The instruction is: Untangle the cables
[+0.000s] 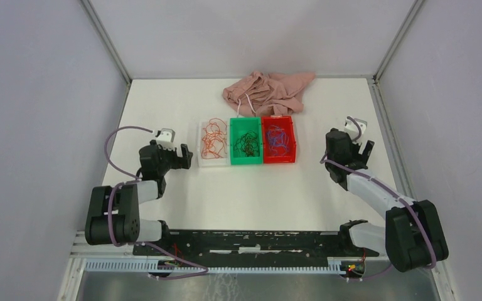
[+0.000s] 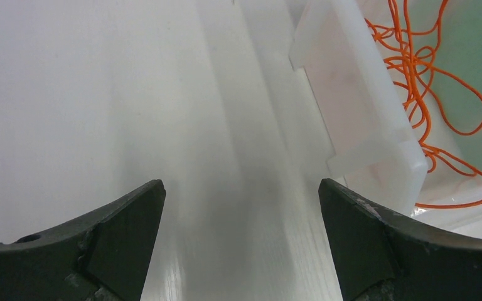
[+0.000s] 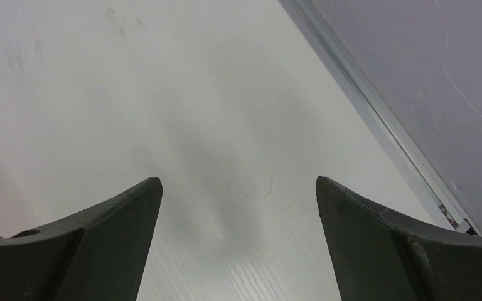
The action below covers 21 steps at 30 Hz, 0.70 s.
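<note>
cables: I see them sorted by colour into three bins set side by side toward the far edge of the surface: orange cables [image 1: 213,139] in the white bin [image 1: 201,139], dark cables [image 1: 248,145] in the green bin [image 1: 245,160], blue-purple cables [image 1: 277,139] in the red bin [image 1: 278,160].
step: I judge the sorting done, with no strand lying loose on the surface [image 1: 251,200]; both arms sit apart from the bins.
next move: probably nothing but parking the arms; if a knot remains inside a bin, I would need a fresh reach into it.
left tool: the left tool [image 1: 177,152] stands wide and empty, just beside the white bin's left wall.
right tool: the right tool [image 1: 354,147] is wide and empty too, near the right edge, well apart from the red bin.
cloth: a pink cloth [image 1: 268,91] lies bunched at the far edge, behind the bins.
views: the left wrist shows the orange loops close up; the right wrist shows only bare surface and the wall rail. Only the top view shows all three bins.
</note>
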Tool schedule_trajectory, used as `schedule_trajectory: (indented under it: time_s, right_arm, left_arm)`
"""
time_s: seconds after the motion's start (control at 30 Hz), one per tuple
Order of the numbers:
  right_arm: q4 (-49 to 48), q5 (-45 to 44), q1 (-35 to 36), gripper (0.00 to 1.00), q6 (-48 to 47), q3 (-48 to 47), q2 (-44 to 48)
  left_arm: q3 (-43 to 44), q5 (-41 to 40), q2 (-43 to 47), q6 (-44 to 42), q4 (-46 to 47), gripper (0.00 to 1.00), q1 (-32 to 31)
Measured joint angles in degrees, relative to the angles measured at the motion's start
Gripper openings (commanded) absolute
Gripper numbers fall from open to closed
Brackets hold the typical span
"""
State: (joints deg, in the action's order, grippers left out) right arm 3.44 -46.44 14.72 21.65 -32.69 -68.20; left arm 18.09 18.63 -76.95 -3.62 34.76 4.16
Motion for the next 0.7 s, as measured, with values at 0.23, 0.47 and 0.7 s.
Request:
schedule_trajectory:
  time_s: [0.23,0.47,0.7]
  right_arm:
    - [-24.52,-3.58,-2.67,1.0,-5.51,12.9,-1.42]
    - [-43.34,0.44,-5.97,0.99,-9.11,15.82,-10.97]
    - [-57.68,13.66,-5.4,0.99,-16.44,17.22,-19.28]
  left_arm:
    - [-5.22,-2.14,-3.41,1.25,19.04,0.99,0.0]
    - [-10.45,-4.22,-10.54,1.31,33.38,0.99,0.0]
    - [-6.58,-8.13,-10.54,1.38,33.38,0.99,-1.36]
